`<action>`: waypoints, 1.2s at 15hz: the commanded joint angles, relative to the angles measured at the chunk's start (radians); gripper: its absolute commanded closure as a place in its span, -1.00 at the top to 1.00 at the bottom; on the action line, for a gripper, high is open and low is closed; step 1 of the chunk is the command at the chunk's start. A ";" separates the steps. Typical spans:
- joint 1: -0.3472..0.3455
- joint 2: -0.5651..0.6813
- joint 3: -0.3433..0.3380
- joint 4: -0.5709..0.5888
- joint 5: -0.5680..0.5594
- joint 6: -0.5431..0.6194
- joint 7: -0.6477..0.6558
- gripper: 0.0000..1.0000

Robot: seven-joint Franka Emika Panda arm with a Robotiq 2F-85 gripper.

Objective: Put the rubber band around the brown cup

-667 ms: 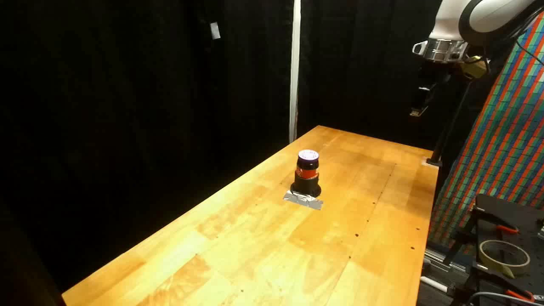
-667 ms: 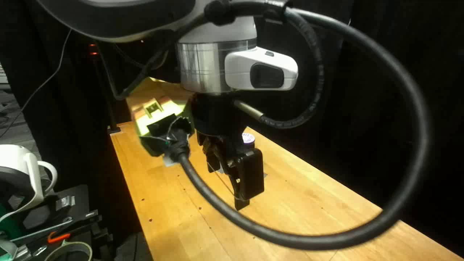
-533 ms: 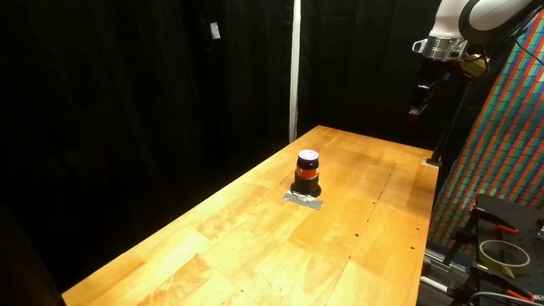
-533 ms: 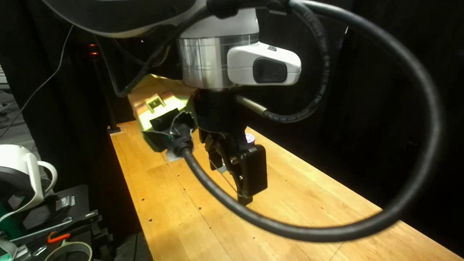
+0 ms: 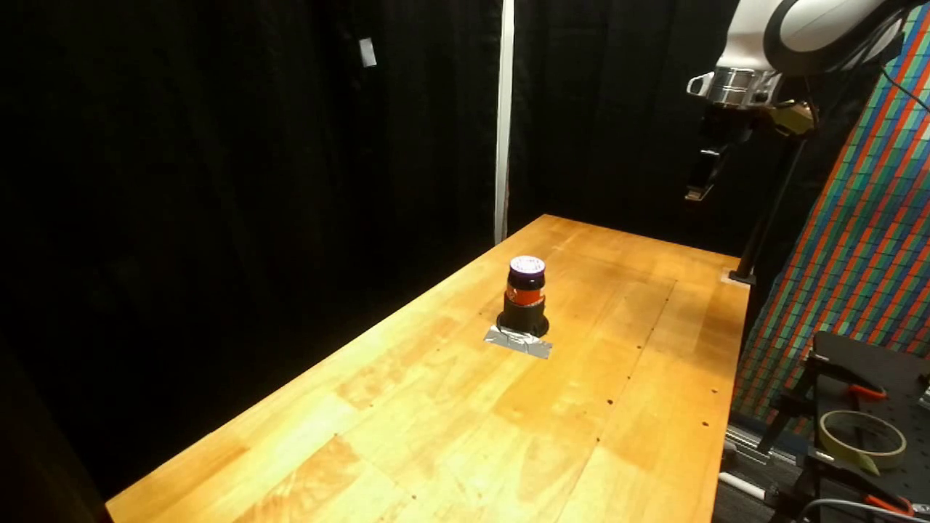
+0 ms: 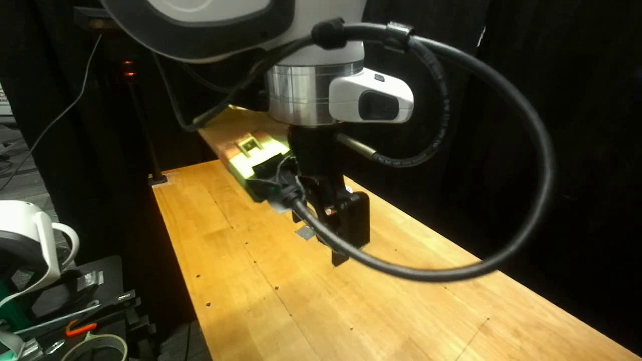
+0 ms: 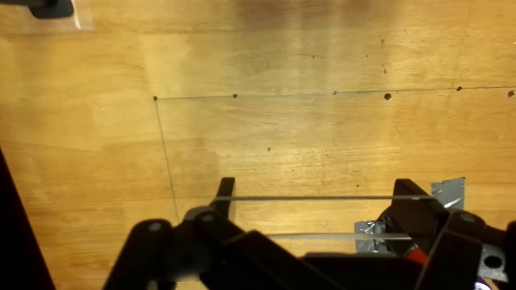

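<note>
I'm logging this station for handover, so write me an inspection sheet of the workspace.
Surface: brown wooden table with small dark holes and silver tape.
Job's things: thin pale rubber band, stretched across the black two-fingered end effector; short dark-brown cylindrical cup with an orange-red stripe, upright, no band seen around it.
Clutter: round beige tape roll on a black side table.
End effector: open, above the table.
Cables: thick black cable looping in front of the end effector in an exterior view.
Surroundings: black curtains, multicoloured checked sheet.

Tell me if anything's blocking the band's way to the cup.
Nothing visible does: the band is stretched across the open claw, and in an exterior view only air shows between it and the cup.
</note>
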 commanded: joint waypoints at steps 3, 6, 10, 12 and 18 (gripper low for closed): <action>0.071 0.308 0.080 0.312 0.155 -0.035 -0.105 1.00; 0.064 0.470 0.145 0.485 0.182 -0.084 -0.123 1.00; 0.052 0.661 0.203 0.712 0.172 -0.183 -0.085 1.00; 0.056 0.744 0.221 0.825 0.169 -0.247 -0.051 1.00; 0.064 0.945 0.255 1.148 0.170 -0.436 0.006 1.00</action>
